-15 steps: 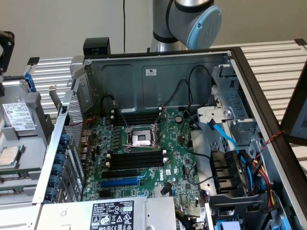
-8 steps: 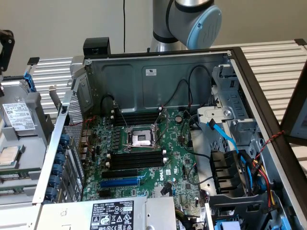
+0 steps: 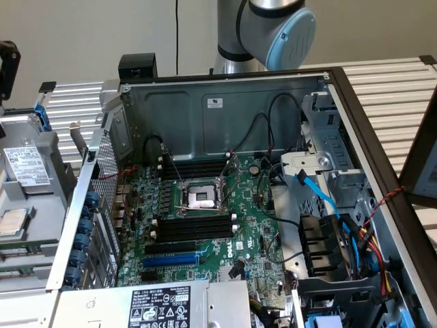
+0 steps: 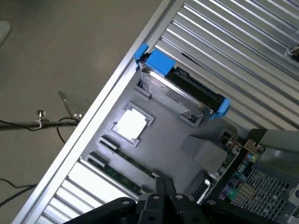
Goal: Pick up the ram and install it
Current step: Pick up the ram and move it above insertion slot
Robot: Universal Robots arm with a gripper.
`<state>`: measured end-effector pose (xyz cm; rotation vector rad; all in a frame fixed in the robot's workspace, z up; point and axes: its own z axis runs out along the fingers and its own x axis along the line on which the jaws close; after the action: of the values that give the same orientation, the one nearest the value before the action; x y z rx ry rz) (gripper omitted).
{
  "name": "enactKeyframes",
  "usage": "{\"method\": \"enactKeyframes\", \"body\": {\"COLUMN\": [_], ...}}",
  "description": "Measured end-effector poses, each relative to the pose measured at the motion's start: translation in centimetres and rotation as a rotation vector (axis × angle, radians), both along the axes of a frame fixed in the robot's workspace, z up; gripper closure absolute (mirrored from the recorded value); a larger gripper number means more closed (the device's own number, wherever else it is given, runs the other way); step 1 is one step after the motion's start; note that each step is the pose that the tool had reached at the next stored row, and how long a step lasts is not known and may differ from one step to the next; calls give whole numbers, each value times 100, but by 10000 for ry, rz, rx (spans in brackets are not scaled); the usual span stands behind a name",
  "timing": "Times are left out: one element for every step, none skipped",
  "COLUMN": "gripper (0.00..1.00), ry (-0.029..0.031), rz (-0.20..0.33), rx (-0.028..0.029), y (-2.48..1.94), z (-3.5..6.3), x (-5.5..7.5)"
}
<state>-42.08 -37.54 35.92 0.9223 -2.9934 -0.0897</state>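
My gripper [image 4: 160, 181], jaws pressed together, hangs near the ram [image 4: 117, 175] in the tray [image 4: 163, 147] at the exterior view's nine o'clock; picking well, I judge, means squaring across its long edges.

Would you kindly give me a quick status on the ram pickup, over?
Gripper shut, holding nothing, over tray. Ram lying in tray, not yet picked. Nothing on top of it.

Open computer case [image 3: 205, 119], green motherboard [image 3: 256, 232], hard drive [image 4: 180, 91]
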Motion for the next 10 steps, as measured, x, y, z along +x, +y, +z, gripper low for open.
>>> {"method": "enactKeyframes", "body": {"gripper": [90, 90, 90, 90, 90, 90, 90, 90, 90, 90], "ry": [1, 1, 1, 2, 1, 1, 1, 1, 0, 1], "rz": [197, 377, 548, 731, 921, 1096, 1275, 1461, 1640, 1827], "rx": [1, 1, 1, 1, 1, 1, 2, 2, 2, 2], "y": [0, -1, -1, -1, 0, 0, 0, 0, 0, 0], "z": [-5, -10, -15, -19, -25, -30, -35, -41, -46, -50], "x": [-1, -2, -3, -5, -7, -8, -8, -8, -8, -9]}}
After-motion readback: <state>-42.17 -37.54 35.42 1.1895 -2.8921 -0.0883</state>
